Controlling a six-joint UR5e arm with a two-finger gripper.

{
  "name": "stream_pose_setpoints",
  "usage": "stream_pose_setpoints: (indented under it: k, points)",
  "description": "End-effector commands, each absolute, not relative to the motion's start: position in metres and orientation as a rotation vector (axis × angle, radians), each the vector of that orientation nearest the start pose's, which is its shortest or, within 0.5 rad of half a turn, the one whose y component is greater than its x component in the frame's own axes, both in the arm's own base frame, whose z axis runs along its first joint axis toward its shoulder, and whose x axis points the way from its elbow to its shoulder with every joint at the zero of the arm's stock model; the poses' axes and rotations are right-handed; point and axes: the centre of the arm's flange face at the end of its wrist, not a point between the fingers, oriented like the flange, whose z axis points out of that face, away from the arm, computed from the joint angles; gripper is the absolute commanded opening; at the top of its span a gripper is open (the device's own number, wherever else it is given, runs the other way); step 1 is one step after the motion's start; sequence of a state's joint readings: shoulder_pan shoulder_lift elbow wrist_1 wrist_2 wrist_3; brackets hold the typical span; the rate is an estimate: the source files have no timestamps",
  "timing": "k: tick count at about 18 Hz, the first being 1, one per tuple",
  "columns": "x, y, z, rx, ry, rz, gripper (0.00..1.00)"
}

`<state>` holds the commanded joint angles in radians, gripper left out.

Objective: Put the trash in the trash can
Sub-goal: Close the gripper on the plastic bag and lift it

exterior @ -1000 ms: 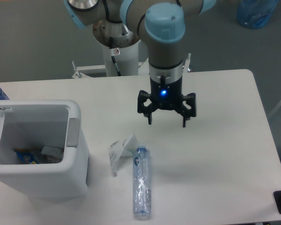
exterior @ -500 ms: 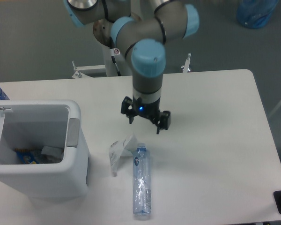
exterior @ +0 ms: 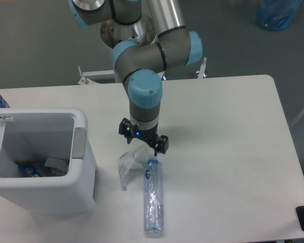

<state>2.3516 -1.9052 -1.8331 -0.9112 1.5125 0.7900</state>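
White table bears trash can, wrapper, bottle

White table. White trash can with grey handle strip. Clear bottle, bluish label. Crumpled white, half see-through wrapper. Black fingers, grey arm with light blue caps. Grey floor.

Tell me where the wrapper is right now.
The wrapper lies on the table, front centre, between the bin and the bottle, just under the open gripper.
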Motion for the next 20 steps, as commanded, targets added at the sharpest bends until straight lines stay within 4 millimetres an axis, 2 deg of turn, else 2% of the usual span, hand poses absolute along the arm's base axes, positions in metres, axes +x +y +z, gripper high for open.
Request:
stream_pose_setpoints:
  k: [5,6,10,14,16,20]
  points:
    - [-0.304,0.505,0.257,-3.046,0.013,0.02,0.11]
    - [-0.304,0.505,0.259,-3.044,0.008,0.023,0.04]
    - [-0.304,0.503,0.267,-3.033,0.016,0.036,0.0]
    - [-0.304,0.496,0.29,-3.007,0.02,0.058,0.0]
    - [-0.301,0.492,0.311,-2.968,0.017,0.078,0.0]
    - [-0.31,0.477,0.348,-2.849,-0.035,0.04,0.0]
